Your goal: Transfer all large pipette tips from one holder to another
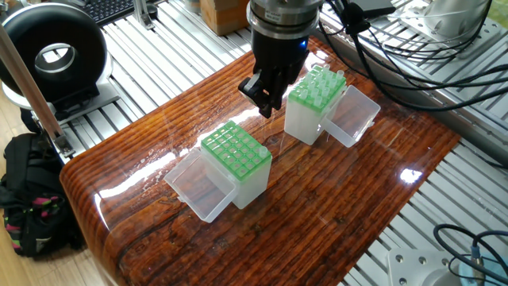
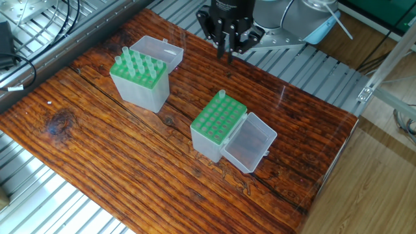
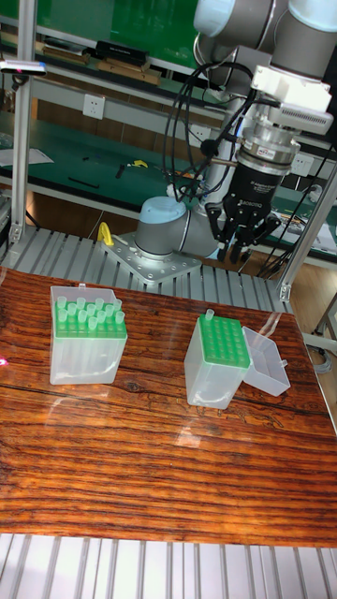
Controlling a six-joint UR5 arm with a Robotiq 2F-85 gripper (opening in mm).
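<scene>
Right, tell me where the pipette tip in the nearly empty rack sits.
The lone pipette tip stands in the corner hole of the nearly empty rack, nearest the gripper above.

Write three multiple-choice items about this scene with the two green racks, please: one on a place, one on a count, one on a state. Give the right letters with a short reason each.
1. Where does the single pipette tip stand in the almost empty rack?
A. in a corner hole
B. in the middle hole
C. on the table beside it

2. How many tips stand in that rack?
A. none
B. one
C. five

3. What does the tool hold?
A. a tip
B. a lid
C. nothing

Answers:
1. A: in the other fixed view the tip rises from the corner of the green grid on the arm's side.
2. B: only one whitish cone stands above this grid, while the other rack carries many.
3. C: the tool hangs above the table with nothing between its fingers.
</scene>
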